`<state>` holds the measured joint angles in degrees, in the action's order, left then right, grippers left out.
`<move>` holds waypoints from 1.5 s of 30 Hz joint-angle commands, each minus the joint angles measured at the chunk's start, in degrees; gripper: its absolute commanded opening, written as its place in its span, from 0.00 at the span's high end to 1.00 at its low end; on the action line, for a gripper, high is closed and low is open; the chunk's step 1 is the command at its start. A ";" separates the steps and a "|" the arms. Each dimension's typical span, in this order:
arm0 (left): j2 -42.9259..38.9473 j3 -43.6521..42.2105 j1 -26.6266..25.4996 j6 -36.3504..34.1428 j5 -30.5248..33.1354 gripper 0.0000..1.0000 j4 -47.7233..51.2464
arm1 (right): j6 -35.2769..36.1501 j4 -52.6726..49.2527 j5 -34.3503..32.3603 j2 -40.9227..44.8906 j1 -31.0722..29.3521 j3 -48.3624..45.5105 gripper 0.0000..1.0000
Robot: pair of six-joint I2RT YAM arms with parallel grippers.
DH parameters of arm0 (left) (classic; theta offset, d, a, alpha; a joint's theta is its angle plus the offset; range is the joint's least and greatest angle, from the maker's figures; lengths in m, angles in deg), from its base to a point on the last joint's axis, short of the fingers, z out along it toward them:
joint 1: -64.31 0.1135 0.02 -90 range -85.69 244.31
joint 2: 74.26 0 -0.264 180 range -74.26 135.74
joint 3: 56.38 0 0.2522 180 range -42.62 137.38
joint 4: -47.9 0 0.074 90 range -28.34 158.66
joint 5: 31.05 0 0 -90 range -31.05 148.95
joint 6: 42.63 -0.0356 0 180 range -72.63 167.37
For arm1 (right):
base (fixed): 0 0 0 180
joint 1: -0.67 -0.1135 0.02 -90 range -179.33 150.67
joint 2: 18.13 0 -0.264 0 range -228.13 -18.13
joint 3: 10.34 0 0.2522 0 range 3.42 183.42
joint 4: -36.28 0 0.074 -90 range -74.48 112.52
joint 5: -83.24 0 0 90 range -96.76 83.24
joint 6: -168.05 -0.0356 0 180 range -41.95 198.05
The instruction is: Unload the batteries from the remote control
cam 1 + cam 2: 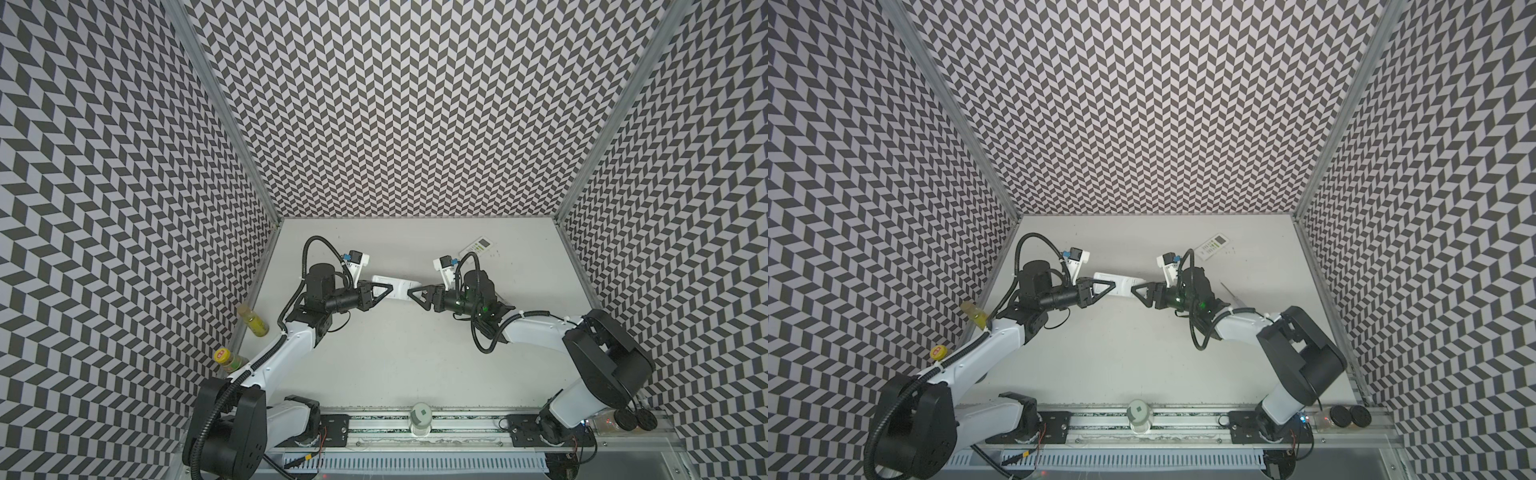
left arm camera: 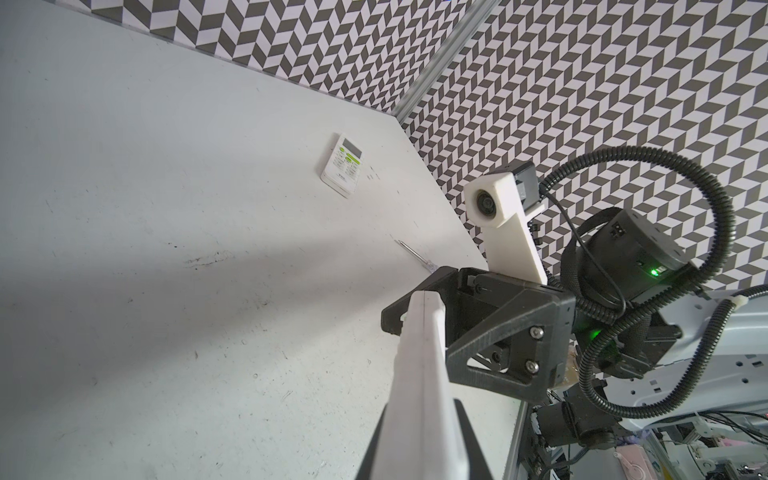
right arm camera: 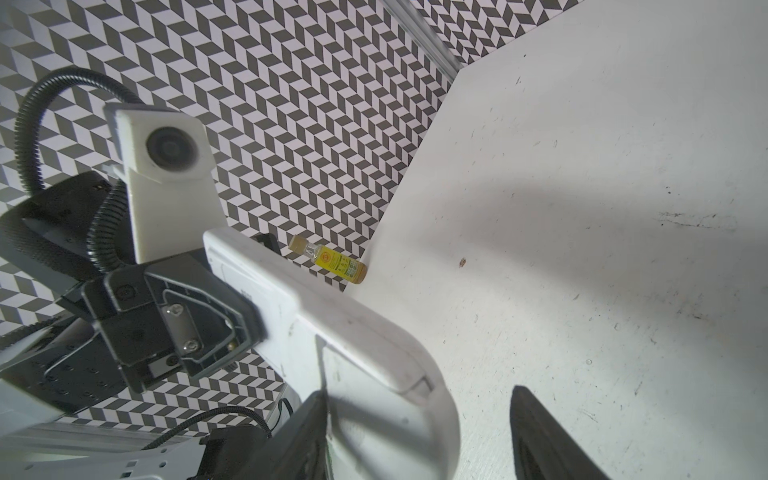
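A white remote control (image 1: 392, 286) hangs in the air over the middle of the table, with my left gripper (image 1: 383, 293) shut on one end of it. In the left wrist view the remote (image 2: 419, 374) shows edge on, clamped between the dark fingers of that gripper (image 2: 422, 451). My right gripper (image 1: 415, 294) stands open around the other end. In the right wrist view the remote's back (image 3: 332, 332) lies beside one finger (image 3: 307, 436), and a wide gap separates it from the other finger. The batteries are hidden.
A second white remote (image 1: 478, 247) with green buttons lies at the back right. A thin clear-handled screwdriver (image 1: 1230, 291) lies near the right arm. A yellow bottle (image 1: 252, 325) and a yellow-lidded jar (image 1: 224, 358) stand by the left wall. A white cup (image 1: 420, 417) sits on the front rail.
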<state>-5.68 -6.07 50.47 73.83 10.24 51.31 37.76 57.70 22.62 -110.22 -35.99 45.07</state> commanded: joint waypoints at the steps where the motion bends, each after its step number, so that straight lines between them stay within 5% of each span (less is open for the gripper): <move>1: -0.64 1.83 0.22 -0.83 -1.09 1.00 -1.16 | 0.97 1.43 -0.60 -1.20 -0.75 1.59 0.34; 28: -0.46 4.17 2.57 -3.47 2.00 1.00 2.32 | 4.07 -1.30 -3.37 3.98 1.41 -2.53 0.84; 38: -0.34 4.82 3.56 -3.69 4.53 1.00 3.76 | 6.56 -5.39 -4.79 8.16 3.67 -4.23 0.89; 45: -0.12 4.54 3.55 -3.69 4.78 1.00 3.66 | 15.81 -20.31 -15.27 12.37 5.63 -2.59 0.88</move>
<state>-5.68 -3.14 53.63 70.79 14.79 55.84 47.61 44.47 14.17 -100.04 -30.97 41.35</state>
